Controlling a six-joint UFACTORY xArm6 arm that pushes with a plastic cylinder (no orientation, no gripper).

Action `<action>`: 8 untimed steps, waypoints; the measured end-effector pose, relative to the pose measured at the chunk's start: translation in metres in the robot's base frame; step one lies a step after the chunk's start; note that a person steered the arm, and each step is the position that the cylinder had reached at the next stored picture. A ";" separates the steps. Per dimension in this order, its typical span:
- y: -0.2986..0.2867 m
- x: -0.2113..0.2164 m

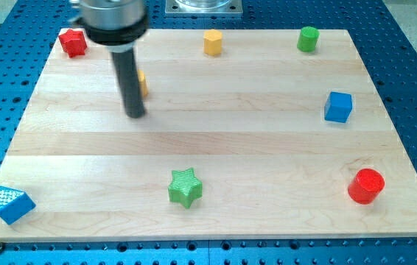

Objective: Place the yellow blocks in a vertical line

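Note:
A yellow hexagonal block point(213, 42) stands near the view's top edge, a little right of the middle. A second yellow block point(143, 83) shows only as a sliver; the rod hides most of it and its shape cannot be made out. My tip point(135, 113) rests on the board just below and slightly left of this hidden yellow block, close to it; contact cannot be told. The rod rises from the tip toward the view's top left.
The wooden board point(216, 147) also carries a red block point(73, 43) at top left, a green cylinder point(308, 39) at top right, a blue cube point(338, 107) at right, a red cylinder point(365, 185) at bottom right, a green star point(186, 187) at bottom centre and a blue block point(13, 204) at bottom left.

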State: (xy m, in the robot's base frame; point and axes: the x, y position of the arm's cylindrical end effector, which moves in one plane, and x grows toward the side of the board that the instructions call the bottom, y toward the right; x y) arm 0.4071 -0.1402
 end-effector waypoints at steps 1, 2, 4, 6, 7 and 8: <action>-0.010 -0.040; 0.065 -0.059; 0.133 -0.023; 0.291 -0.141; 0.270 -0.169; 0.224 -0.175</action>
State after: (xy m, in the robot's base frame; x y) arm 0.2325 0.0838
